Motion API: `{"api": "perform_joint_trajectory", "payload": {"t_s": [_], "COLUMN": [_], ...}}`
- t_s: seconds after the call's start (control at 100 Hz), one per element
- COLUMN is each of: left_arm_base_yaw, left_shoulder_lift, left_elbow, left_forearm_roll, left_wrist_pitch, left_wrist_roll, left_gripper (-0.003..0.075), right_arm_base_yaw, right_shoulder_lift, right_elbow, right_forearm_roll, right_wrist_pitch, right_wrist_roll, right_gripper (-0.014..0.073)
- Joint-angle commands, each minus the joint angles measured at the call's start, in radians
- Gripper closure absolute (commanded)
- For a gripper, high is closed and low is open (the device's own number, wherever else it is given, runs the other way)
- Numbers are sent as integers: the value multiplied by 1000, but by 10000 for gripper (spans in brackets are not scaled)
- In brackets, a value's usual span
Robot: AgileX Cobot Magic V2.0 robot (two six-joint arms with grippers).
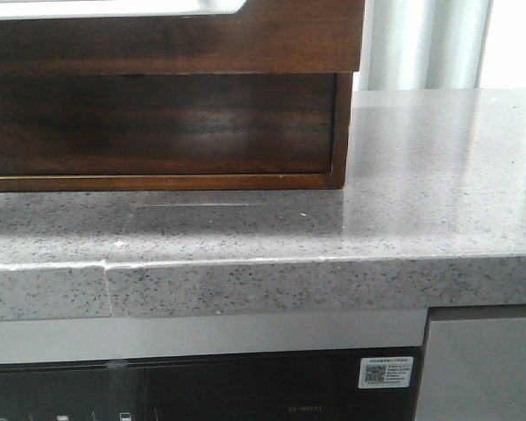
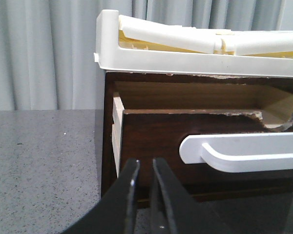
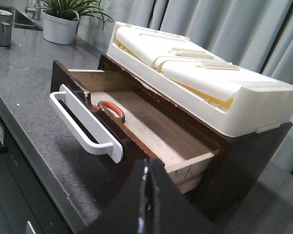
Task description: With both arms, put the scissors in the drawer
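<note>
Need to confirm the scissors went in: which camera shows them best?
The right wrist view: an orange-lined loop of the scissors shows inside the open drawer, behind its front panel. The left wrist view shows only the drawer front and white handle; the front view shows only the cabinet's front. No scissors in either.

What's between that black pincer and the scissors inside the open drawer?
In the right wrist view, the drawer's dark front panel with its white handle stands between the right pincer and the scissors, whose orange loop peeks over it.
</note>
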State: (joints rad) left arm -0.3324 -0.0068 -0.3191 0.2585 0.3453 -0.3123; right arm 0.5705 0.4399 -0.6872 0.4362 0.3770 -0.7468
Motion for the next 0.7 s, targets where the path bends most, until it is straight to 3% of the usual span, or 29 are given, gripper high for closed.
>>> {"api": "perform_joint_trajectory", "payload": {"t_s": [0.0, 0.32, 0.69], "left_arm_base_yaw": [-1, -1, -1], "left_shoulder_lift": [-33, -33, -33], "left_elbow": [-7, 71, 92], "left_forearm_roll": [-4, -4, -8], "left_wrist_pitch": [-67, -63, -59], "left_wrist_roll": [-1, -1, -1], "left_gripper": [716, 717, 716], "right_arm_base_yaw": [-6, -6, -6], "right_shoulder_lift": [-57, -229, -235], "right_elbow": [54, 314, 416], "right_forearm_roll": [16, 16, 16], "right_wrist_pitch": [-125, -202, -178], "right_wrist_roll": [5, 5, 5], "right_gripper": [698, 698, 699]}}
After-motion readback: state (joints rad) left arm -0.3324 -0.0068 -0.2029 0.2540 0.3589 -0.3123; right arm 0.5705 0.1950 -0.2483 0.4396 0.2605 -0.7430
